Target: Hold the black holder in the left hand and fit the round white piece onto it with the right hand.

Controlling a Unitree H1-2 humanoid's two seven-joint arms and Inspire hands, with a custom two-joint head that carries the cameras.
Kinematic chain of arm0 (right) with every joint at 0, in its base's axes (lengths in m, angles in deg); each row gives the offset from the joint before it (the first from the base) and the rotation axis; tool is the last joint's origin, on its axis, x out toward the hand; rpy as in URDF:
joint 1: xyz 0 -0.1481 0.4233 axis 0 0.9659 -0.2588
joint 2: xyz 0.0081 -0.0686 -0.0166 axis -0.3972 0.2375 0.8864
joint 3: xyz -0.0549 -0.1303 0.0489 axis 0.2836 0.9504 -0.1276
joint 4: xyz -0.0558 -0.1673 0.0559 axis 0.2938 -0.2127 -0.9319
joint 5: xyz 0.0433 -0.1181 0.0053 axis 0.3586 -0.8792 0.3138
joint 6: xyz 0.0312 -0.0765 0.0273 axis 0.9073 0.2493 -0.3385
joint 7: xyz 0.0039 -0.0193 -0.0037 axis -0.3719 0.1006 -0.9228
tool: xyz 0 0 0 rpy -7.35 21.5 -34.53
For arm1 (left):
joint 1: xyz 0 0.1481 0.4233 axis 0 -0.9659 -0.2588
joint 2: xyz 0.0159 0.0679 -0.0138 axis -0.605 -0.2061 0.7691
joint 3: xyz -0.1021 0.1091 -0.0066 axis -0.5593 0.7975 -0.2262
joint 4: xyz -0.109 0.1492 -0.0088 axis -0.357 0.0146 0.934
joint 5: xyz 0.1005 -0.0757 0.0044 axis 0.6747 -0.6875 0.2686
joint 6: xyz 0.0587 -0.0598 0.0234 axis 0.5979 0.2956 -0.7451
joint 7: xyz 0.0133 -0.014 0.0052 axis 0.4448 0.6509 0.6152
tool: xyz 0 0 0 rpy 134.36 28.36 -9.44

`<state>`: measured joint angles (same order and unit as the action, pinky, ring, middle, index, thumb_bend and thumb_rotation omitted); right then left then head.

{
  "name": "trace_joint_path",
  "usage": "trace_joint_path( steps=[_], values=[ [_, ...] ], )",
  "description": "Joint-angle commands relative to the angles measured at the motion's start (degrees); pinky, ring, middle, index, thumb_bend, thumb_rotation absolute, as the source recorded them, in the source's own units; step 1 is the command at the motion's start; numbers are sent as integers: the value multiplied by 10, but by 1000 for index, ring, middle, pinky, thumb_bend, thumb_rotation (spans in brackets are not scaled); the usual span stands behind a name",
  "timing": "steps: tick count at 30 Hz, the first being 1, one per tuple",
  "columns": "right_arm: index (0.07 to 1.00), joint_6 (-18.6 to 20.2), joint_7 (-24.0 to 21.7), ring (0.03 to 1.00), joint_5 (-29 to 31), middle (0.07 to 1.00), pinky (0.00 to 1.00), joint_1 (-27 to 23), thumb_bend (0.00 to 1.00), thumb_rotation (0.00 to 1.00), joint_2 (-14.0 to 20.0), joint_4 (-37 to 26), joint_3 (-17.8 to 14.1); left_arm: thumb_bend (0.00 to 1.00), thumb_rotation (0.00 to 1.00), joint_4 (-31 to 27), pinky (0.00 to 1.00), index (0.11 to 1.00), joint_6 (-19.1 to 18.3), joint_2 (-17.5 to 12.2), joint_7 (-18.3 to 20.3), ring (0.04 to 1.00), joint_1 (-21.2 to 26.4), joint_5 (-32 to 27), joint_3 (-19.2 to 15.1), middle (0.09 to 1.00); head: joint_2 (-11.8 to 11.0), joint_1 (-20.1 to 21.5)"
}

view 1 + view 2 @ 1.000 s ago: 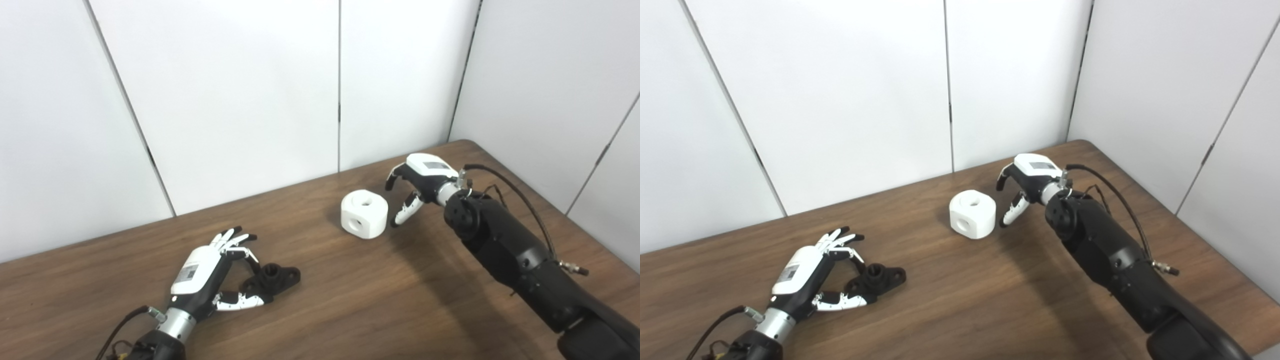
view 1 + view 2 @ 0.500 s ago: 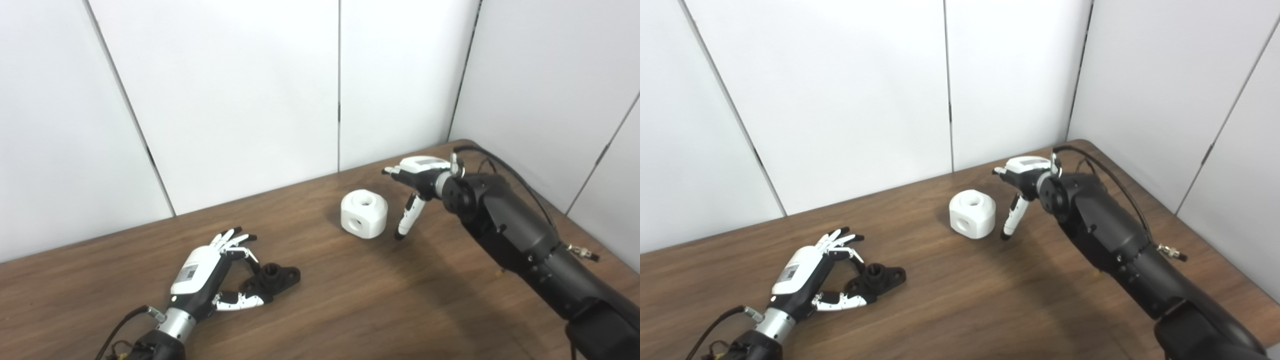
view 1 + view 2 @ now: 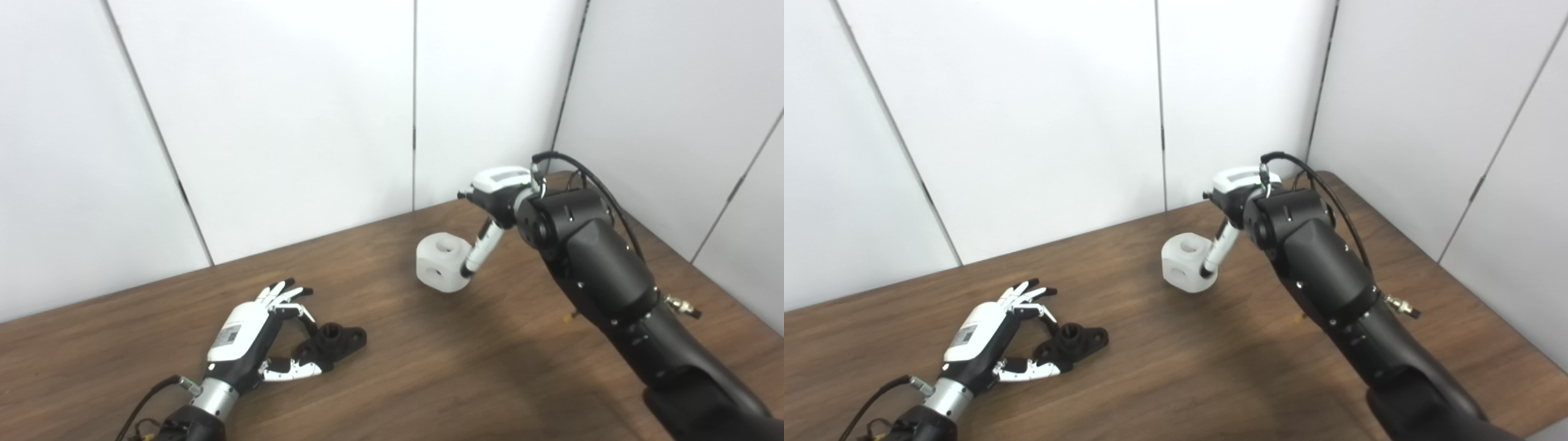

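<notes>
The white thumb of the right hand (image 3: 497, 190) is at the right side of the white piece (image 3: 442, 264). Only 1 finger shows well, and the hand does not have a real hold yet. The piece sits level on the table (image 3: 429, 367).

Over on the near left, the left hand (image 3: 248, 334) has its fingers (image 3: 288, 294) spread apart. The thumb and first finger are closed on the black holder (image 3: 334, 340). The holder lies flat on the table, well apart from the white piece.

What could go wrong? The piece may slip away and roll, because it is smooth and round at the edges and is not held yet. It could slide to the far wall (image 3: 294, 110). The left hand may also push the little holder away when it closes, because the holder is low and flat.

The white piece is a chunky block with rounded corners. It has a round hole on top and 1 on the side. It looks like hard, dull plastic. The holder is black, also hard-looking, with a short tube in the middle and a flat ear on the right. The table is brown wood with long lines in it. The walls are plain white panels.
</notes>
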<state>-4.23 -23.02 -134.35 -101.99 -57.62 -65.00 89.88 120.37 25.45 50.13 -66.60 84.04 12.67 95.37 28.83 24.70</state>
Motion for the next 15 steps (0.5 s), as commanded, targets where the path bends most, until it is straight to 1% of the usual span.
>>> trace_joint_path(
  steps=[1, 3, 6, 12, 15],
  values=[
    [912, 4, -7, 975, -15, 1000, 716, -9, 995, 601, -10, -23, -17, 524, 74, 46, 1000, 475, -5, -10, 0, 984, -55, 4, 8, 884, 0, 0],
    [905, 3, 14, 967, -21, 1000, 718, 0, 969, 625, -22, -27, -25, 524, 73, 46, 1000, 475, -5, -9, -1, 984, -56, 3, 8, 883, 1, -2],
    [882, 2, 40, 930, -31, 1000, 706, 13, 933, 640, -36, -30, -30, 524, 74, 46, 1000, 475, -5, -8, -5, 977, -56, 7, 8, 881, 1, -2],
    [907, 2, 51, 916, -55, 1000, 702, 22, 928, 691, -53, -28, -30, 524, 74, 49, 1000, 475, -7, -8, -3, 982, -54, 6, 8, 883, 3, -4],
    [893, 2, 56, 908, -67, 1000, 691, 24, 930, 707, -66, -29, -36, 524, 74, 52, 1000, 475, -5, -8, -4, 982, -53, 5, 8, 884, 3, -2]
  ],
)
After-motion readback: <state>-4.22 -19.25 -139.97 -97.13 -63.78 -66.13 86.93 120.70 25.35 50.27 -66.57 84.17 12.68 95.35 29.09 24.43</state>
